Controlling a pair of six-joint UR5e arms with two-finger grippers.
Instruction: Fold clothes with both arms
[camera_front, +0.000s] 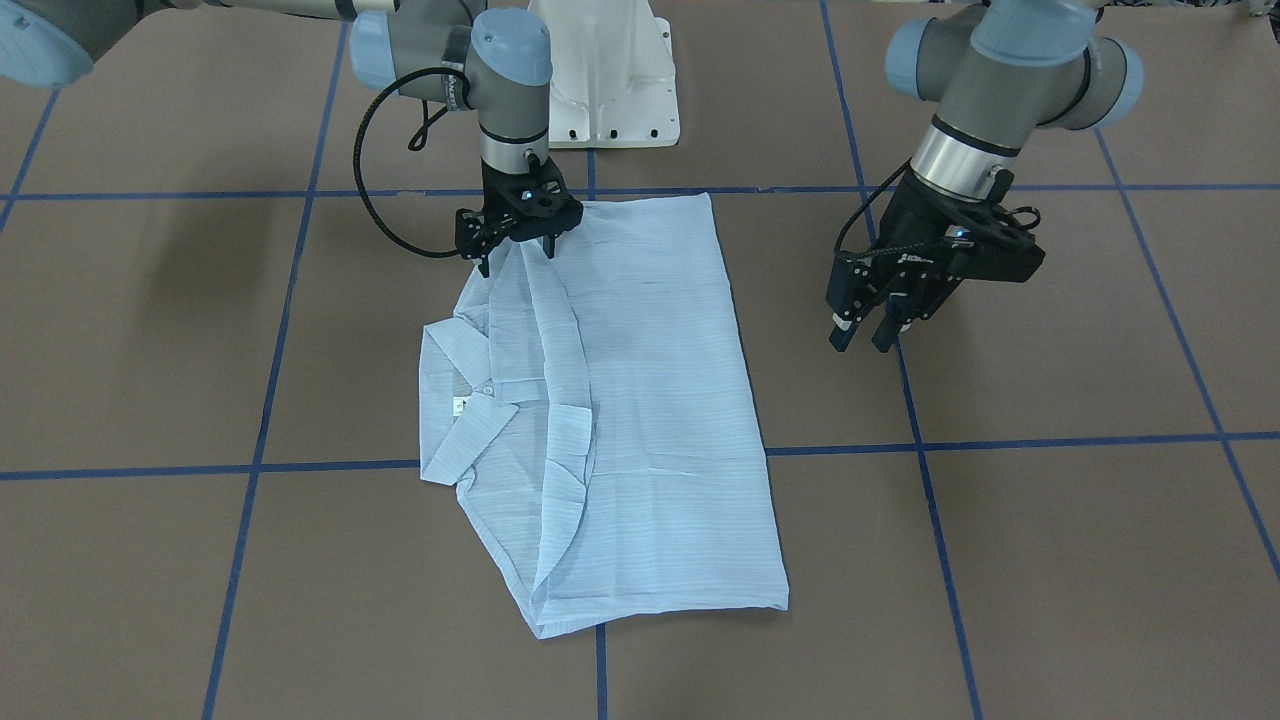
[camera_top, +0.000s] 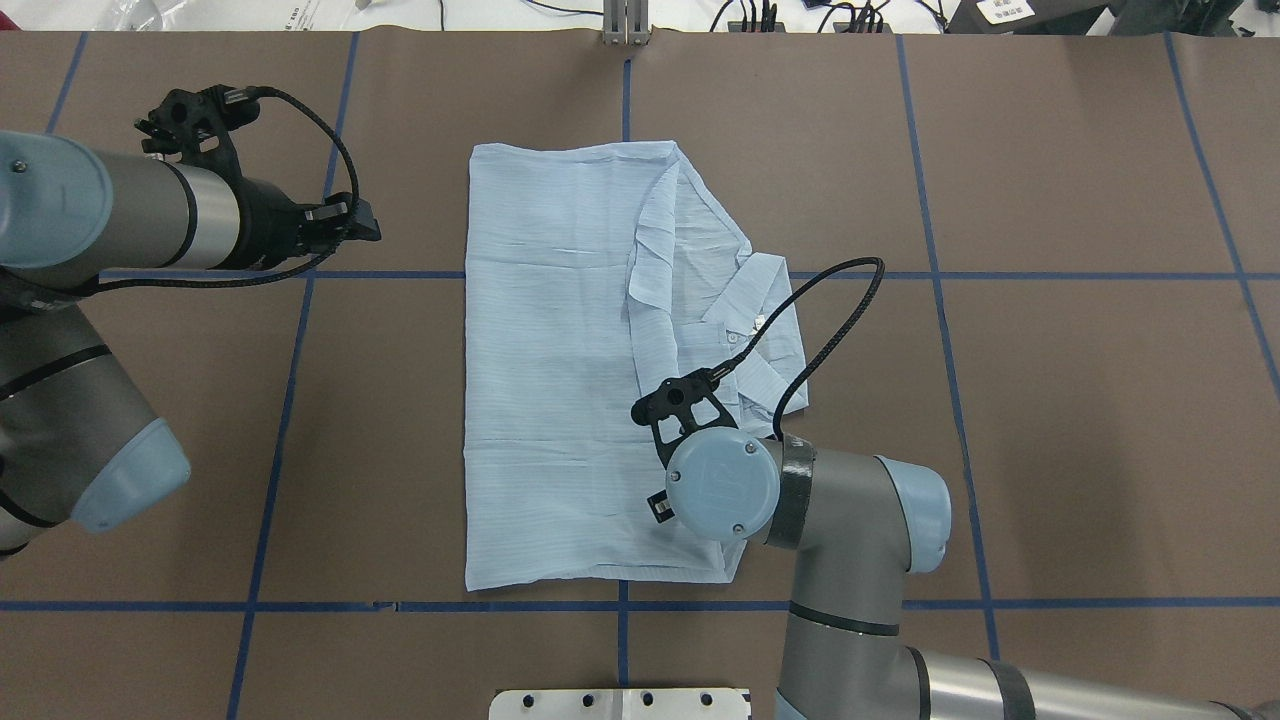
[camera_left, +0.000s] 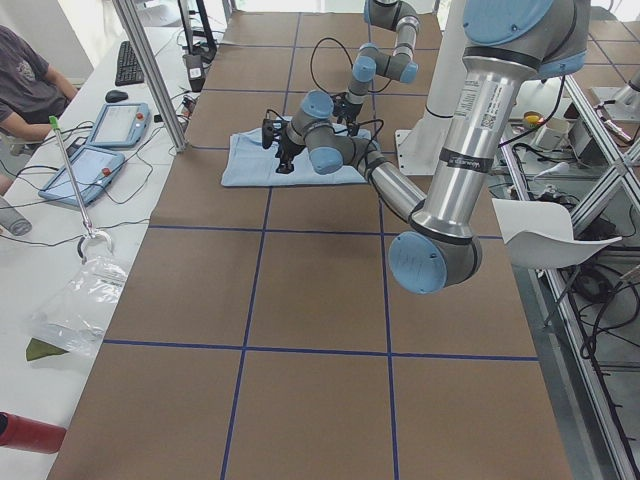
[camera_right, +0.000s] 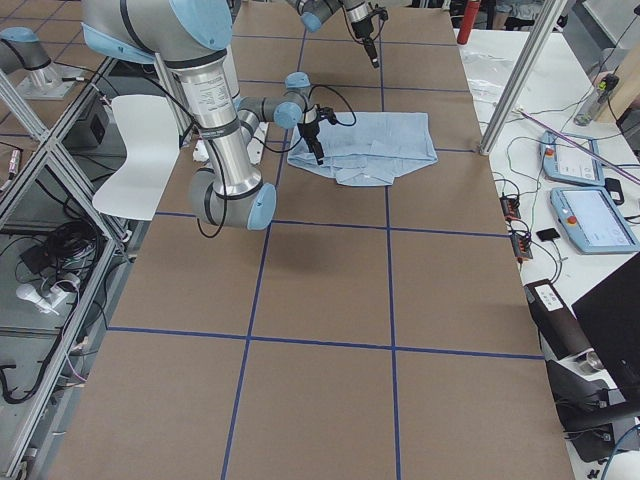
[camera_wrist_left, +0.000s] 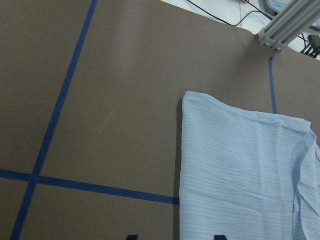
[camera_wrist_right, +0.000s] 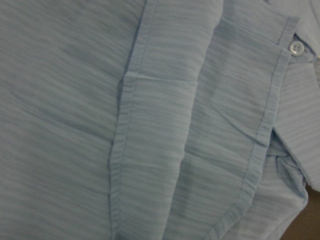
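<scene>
The clothes are one pale-blue striped shirt (camera_front: 650, 400) (camera_top: 550, 400), lying flat as a rough rectangle at the table's middle. Its collar (camera_front: 470, 420) (camera_top: 760, 300) points to my right, and a side flap is folded over beside it. My right gripper (camera_front: 516, 257) stands open just over the flap near the shirt's robot-side edge, a ridge of fabric rising between its fingers. The right wrist view is filled with shirt fabric (camera_wrist_right: 75, 125), hems and a button. My left gripper (camera_front: 860, 340) (camera_top: 360, 226) hovers open and empty over bare table, off the shirt's (camera_wrist_left: 240, 170) other side.
Blue tape lines (camera_front: 920, 445) grid the brown table. The white pedestal base (camera_front: 610, 80) stands at the robot's edge. Past the far edge are a metal post (camera_top: 626, 22), cables, tablets (camera_left: 115, 125) and a seated person (camera_left: 25, 75).
</scene>
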